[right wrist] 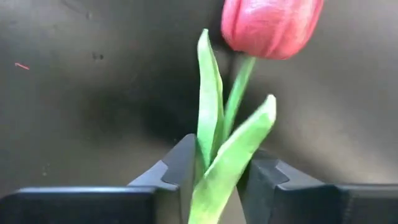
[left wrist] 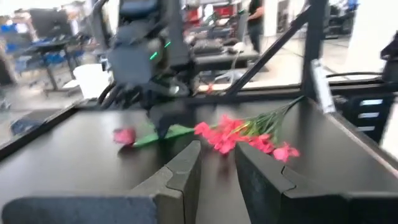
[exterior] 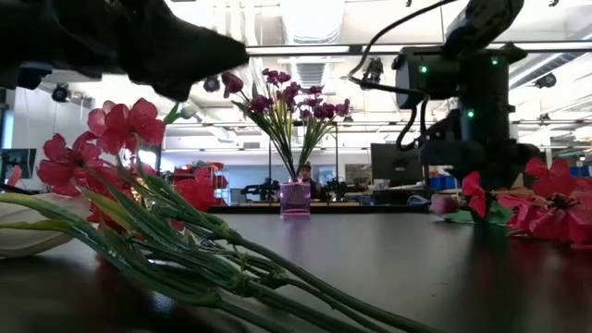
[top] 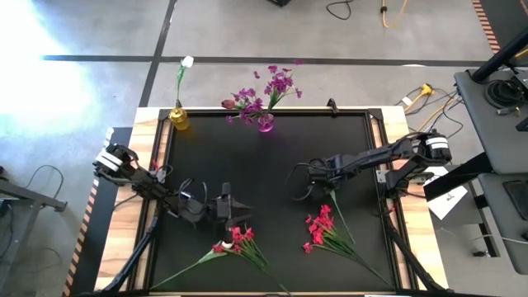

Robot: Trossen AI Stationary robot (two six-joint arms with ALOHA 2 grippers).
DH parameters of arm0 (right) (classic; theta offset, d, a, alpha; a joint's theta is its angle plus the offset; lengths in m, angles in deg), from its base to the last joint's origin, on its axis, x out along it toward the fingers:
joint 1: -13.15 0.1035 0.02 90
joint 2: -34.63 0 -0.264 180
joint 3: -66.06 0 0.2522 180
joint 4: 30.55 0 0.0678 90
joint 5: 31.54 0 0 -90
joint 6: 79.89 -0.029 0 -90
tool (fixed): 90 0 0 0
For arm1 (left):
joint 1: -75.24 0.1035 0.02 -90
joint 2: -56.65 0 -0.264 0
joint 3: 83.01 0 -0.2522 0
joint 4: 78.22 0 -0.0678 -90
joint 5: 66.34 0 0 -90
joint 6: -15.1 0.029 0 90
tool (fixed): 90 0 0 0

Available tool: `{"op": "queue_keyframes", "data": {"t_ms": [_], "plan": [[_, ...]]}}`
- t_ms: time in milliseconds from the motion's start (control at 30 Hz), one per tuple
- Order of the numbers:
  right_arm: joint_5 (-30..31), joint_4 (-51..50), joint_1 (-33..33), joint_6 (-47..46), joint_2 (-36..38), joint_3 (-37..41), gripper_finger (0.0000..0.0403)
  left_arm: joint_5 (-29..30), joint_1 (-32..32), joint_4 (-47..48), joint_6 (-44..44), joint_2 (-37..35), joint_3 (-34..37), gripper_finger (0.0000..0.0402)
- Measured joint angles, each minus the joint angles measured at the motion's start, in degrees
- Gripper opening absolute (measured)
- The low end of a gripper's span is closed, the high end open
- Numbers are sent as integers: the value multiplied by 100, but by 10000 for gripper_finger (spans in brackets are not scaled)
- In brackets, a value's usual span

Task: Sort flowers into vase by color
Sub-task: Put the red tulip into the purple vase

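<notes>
A single pink bud point(right wrist: 271, 25) on a green stem with long leaves sits between the fingers of my right gripper point(right wrist: 217, 155), which is right of the table's middle point(top: 299, 183). Its stem point(top: 342, 219) trails toward the near edge. Two red-pink sprays lie on the table's near half, one near my left gripper point(top: 239, 239) and one below my right gripper point(top: 322, 229). My left gripper point(top: 233, 206) hovers open above the left spray, touching nothing. Purple-magenta clusters point(top: 272, 87) stand in a purple vase point(top: 266, 124). The white bloom point(top: 187, 62) stands in a yellow vase point(top: 179, 118). My right gripper pinches the pink bud's stem and leaves point(right wrist: 214, 146) between its two fingers, a short way below the bud. The fingers lie across the stem. The bud point(left wrist: 124, 135) stays low over the table, and the stem's far end point(top: 353, 242) rests on the table.
The two vases stand at the table's far edge. The black mat point(top: 272, 157) has a wooden border point(top: 148, 124). A cable end point(top: 332, 106) lies at the far edge. Beyond the table are a grey floor, desks and a person far off point(exterior: 305, 173).
</notes>
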State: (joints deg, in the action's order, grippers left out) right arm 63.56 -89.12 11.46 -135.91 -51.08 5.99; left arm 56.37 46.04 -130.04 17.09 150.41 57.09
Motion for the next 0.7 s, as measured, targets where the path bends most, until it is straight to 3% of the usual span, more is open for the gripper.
{"op": "queue_keyframes", "data": {"t_ms": [133,267,433,567,700], "plan": [[-254,306,-65,141,26,165,56,-525,-166,-373,463,0,-45,86],[-208,330,-88,703,55,-21,20,-561,-354,-487,771,0,-43,86],[1131,708,-246,1963,403,-963,13,-195,-419,-483,861,-1,-39,86],[2322,2320,-368,3565,540,-1407,13,-136,-436,-330,831,-14,-34,86],[2673,5493,-617,5225,514,-1250,13,-1,-465,428,401,-50,-33,86]]}}
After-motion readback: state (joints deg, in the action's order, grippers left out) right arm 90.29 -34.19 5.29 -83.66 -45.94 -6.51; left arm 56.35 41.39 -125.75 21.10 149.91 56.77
